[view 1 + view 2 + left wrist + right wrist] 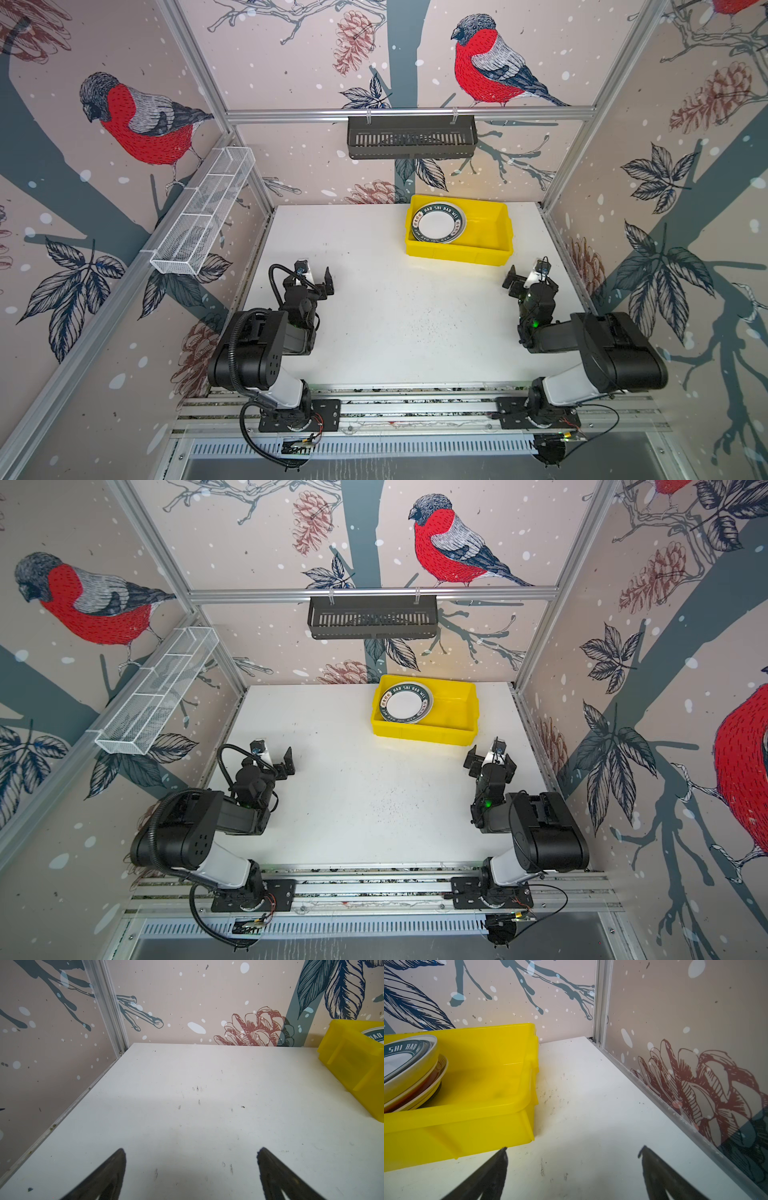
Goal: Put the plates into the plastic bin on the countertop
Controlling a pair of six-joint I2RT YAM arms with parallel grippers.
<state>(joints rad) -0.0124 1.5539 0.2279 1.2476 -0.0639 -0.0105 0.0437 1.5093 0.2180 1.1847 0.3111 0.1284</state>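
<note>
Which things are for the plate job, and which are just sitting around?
For the job: plates, stacked in the yellow bin; countertop; left gripper and right gripper, both open and empty.
Just sitting around: black slotted basket; white wire mesh basket.

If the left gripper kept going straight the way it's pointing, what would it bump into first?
Probably nothing soon: ahead of the open left gripper lies only bare countertop, then the back wall. The plastic bin sits off to one side. How steeply it tilts down is unclear.
</note>
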